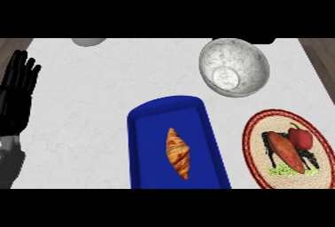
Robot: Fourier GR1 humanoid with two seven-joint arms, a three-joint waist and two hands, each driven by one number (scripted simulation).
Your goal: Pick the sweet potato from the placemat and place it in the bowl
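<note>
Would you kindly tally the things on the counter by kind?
Food: 3 (croissant, sweet potato, red vegetable)
Bowl: 1
Blue tray: 1
Placemat: 1
Cut-off grey object: 1
Total: 7

This looks like a kitchen: a pale, marbled counter [91, 106] fills the frame, with brown wood-like floor [9, 43] showing at the upper corners. Food and tableware sit on it. A grey bowl [234, 66] is at upper right, a blue tray [147, 133] with a croissant [178, 153] at lower centre, and a woven placemat [252, 133] at lower right bears a sweet potato [288, 151] and a red fruit [301, 137].
</note>
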